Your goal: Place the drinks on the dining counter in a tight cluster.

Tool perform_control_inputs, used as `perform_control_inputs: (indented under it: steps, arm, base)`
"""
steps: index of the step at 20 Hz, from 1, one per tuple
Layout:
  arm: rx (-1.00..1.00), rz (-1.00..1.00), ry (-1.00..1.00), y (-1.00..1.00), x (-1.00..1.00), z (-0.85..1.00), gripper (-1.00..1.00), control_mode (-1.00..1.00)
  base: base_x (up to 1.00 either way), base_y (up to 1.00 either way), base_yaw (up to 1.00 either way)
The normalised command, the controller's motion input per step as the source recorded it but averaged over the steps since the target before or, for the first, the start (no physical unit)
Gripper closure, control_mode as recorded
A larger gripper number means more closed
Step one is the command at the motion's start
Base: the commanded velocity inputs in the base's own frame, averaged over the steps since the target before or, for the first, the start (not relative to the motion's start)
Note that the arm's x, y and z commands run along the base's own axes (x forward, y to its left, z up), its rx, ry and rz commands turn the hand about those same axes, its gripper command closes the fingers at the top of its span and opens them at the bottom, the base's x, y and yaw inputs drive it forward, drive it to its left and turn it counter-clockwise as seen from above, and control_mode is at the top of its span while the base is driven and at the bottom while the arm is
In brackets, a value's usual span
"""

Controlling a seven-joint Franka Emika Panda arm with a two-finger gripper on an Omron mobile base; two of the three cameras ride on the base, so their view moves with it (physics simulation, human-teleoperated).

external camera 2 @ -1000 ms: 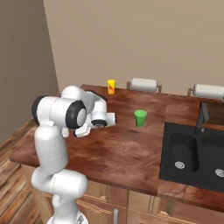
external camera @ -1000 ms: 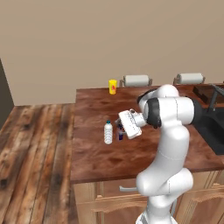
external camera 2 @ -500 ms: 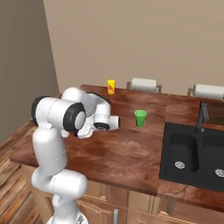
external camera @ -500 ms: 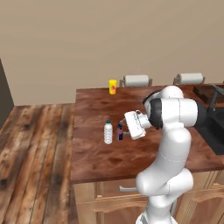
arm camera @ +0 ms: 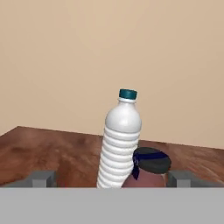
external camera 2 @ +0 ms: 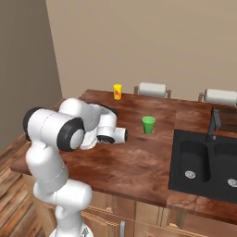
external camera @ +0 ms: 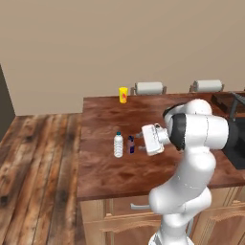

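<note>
Hand view: the end effector [arm camera: 111, 178] stands released, its 2 fingertips [arm camera: 43, 178] wide on either side of a dark-capped bottle [arm camera: 148, 168] at 6 o'clock. Close behind it at 11 o'clock stands the white water bottle [arm camera: 120, 140], upright on the table [arm camera: 52, 153]. Farther off, out of this view, sits a yellow cup [external camera: 123, 94].

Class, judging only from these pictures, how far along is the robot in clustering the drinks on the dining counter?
Done: the water bottle and the shorter purple-blue bottle stand upright, close beside each other, on the dining counter. In hand: nothing; the gripper has its jaws open just beside the purple-blue bottle. Left: no other bottle is in sight to join the pair.
</note>
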Motion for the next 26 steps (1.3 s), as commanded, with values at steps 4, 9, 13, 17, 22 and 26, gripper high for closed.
perform_control_inputs:
  steps: [4, 9, 13, 17, 22, 26]
  arm:
    - [0.0, -0.02, 0.12, 0.0, -0.43, 0.36, -1.0, -1.0]
    - [0.0, 0.0, 0.12, -0.09, -0.44, 0.4, -1.0, -1.0]
    - [0.0, 0.0, 0.06, -0.12, -0.52, 0.37, -1.0, -1.0]
    - [0.0, 0.0, 0.0, -0.02, -0.55, 0.26, -1.0, -1.0]
    - [-0.02, 0.0, 0.0, 0.03, -0.52, 0.18, -1.0, -1.0]
    - [-0.02, 0.0, 0.0, 0.01, -0.55, 0.23, -1.0, -1.0]
  base:
    - [0.0, 0.0, 0.0]
    - [0.0, 0.0, 0.0]
    - [0.0, 0.0, 0.0]
    - [0.0, 0.0, 0.0]
    - [0.0, 0.0, 0.0]
    - [0.0, 0.0, 0.0]
